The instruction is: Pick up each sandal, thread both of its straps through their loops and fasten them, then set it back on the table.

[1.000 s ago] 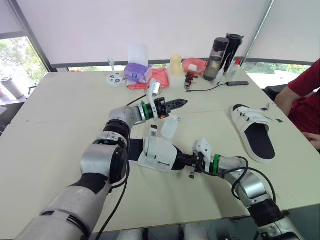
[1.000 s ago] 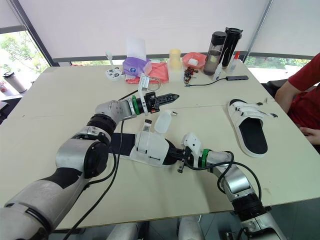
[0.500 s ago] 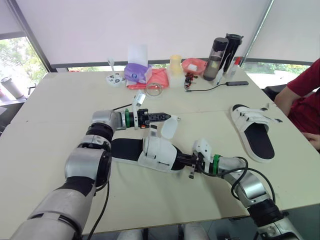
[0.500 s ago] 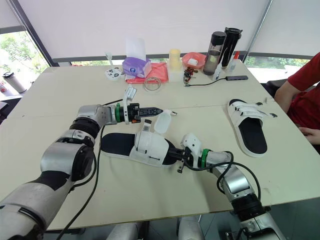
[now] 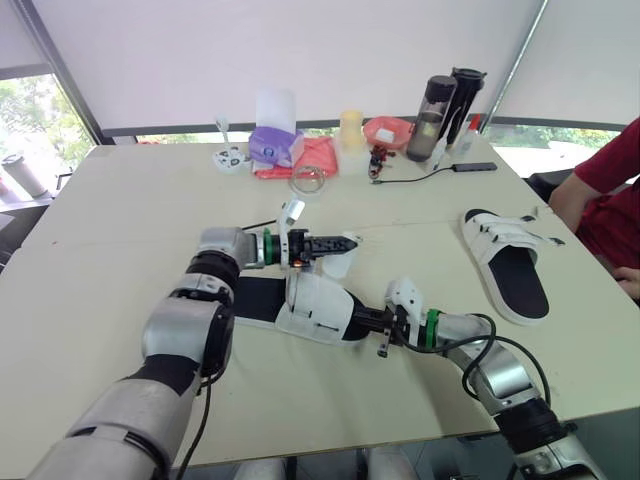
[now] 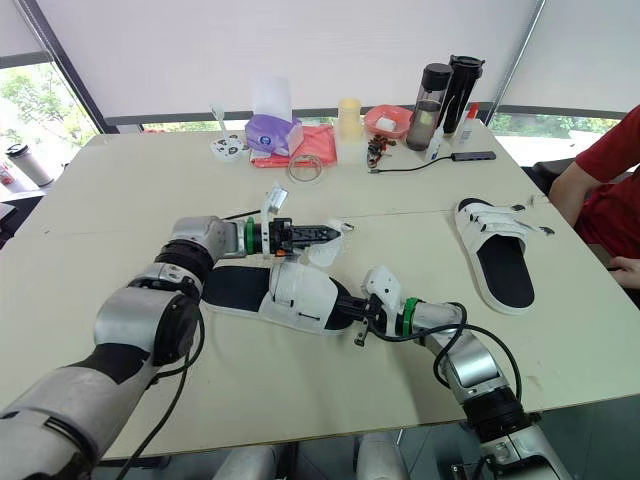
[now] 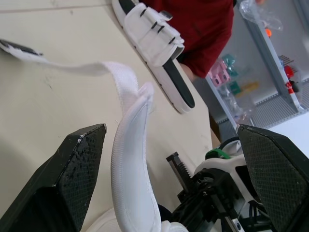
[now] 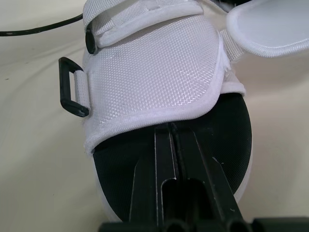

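A white sandal [image 5: 315, 305] with a black footbed lies in the middle of the table. Its loose strap flap [image 5: 338, 262] curls up at the far side. My left gripper [image 5: 348, 242] is open, and in the left wrist view the flap [image 7: 128, 140] stands between its spread fingers [image 7: 79, 169] without being pinched. My right gripper [image 8: 169, 130] is shut, its fingers lying on the footbed and pushed under the white upper from the toe end. A black loop [image 8: 72, 92] sticks out at the upper's side. The second sandal [image 5: 510, 260] lies to the right, straps across it.
Along the far edge stand a purple tissue box [image 5: 275, 143], a yellow cup [image 5: 352, 128], two dark bottles [image 5: 432, 118] and a black cable [image 5: 420, 178]. A person in red [image 5: 610, 190] sits at the table's right edge, close to the second sandal.
My left gripper has gone from shut to open and dropped toward the near sandal, so its fingers now straddle the strap flap. The right gripper and the sandal stay put.
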Action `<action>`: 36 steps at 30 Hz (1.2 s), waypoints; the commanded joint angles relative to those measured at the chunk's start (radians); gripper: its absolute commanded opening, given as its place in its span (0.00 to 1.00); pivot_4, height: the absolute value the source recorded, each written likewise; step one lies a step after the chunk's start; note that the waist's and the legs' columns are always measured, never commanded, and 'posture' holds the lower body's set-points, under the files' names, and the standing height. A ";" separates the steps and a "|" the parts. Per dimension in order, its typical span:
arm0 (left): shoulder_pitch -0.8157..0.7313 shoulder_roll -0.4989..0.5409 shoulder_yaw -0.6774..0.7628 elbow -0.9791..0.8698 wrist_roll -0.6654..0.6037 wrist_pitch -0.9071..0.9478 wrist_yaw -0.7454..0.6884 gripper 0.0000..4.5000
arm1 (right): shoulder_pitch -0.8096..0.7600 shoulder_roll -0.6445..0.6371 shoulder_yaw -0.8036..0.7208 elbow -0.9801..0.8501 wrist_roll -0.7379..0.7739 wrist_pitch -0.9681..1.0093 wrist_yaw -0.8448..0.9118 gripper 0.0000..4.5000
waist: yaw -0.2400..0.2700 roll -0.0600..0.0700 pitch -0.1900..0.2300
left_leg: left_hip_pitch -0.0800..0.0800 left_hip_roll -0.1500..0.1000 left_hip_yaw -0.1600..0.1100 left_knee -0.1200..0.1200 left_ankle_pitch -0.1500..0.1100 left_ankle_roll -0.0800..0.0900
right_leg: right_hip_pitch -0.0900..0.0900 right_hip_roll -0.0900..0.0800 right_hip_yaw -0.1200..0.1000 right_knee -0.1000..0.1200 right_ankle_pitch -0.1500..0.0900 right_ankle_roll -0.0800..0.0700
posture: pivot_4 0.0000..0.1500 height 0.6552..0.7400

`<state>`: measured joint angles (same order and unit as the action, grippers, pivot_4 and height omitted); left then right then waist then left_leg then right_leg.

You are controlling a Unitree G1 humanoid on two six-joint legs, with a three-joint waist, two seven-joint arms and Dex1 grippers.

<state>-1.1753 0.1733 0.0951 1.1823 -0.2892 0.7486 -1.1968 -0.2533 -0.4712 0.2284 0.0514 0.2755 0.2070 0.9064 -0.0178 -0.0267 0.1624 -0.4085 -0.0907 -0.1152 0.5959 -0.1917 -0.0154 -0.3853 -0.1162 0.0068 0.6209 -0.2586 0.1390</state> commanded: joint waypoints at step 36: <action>-0.124 -0.076 0.204 0.093 0.000 -0.330 0.217 0.01 | 0.058 0.011 0.034 0.074 -0.090 0.043 -0.079 0.00 | -0.002 0.000 0.000 | 0.001 0.000 0.000 0.001 0.000 -0.001 | 0.001 0.000 0.000 0.002 -0.002 0.004 | 1.00 1.00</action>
<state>-1.2537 0.0857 0.3233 1.3165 -0.3088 0.4814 -0.9285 -0.2298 -0.4557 0.2286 0.0306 0.2597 0.2020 0.8619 -0.0193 -0.0268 0.1622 -0.4078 -0.0907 -0.1150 0.5966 -0.1916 -0.0161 -0.3849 -0.1160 0.0066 0.6231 -0.2607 0.1431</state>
